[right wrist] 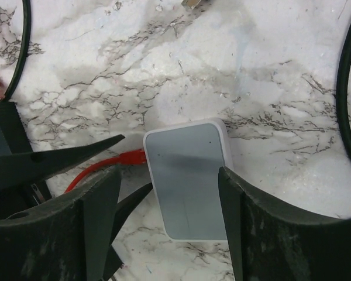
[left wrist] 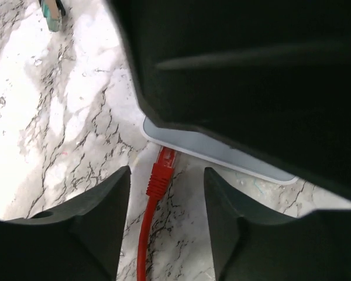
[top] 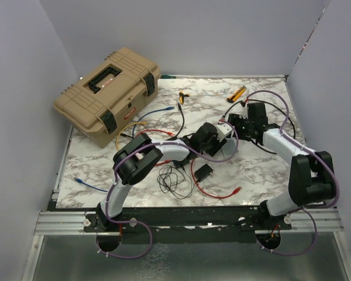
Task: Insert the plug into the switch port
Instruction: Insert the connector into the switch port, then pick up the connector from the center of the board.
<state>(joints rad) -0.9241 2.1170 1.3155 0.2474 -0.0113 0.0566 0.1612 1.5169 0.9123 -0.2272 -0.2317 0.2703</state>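
Plug (left wrist: 162,170) lies free between my left gripper's (left wrist: 167,190) parted fingers, tip meeting the switch box (right wrist: 187,175) edge; my right gripper (right wrist: 168,193) straddles that box, unclenched, marble tabletop (right wrist: 251,70) beyond.

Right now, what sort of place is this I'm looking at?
Probably a robotics lab test cell, not a home: robot arms bolted to a metal rail, a marble-patterned table boxed in by plain walls, with a tan toolbox and a red network cable on it.

Glossy marble-look table (right wrist: 281,70); smooth, faintly shiny plastic box (right wrist: 187,175); red plastic plug (left wrist: 159,172); matt tan plastic toolbox (top: 108,93).
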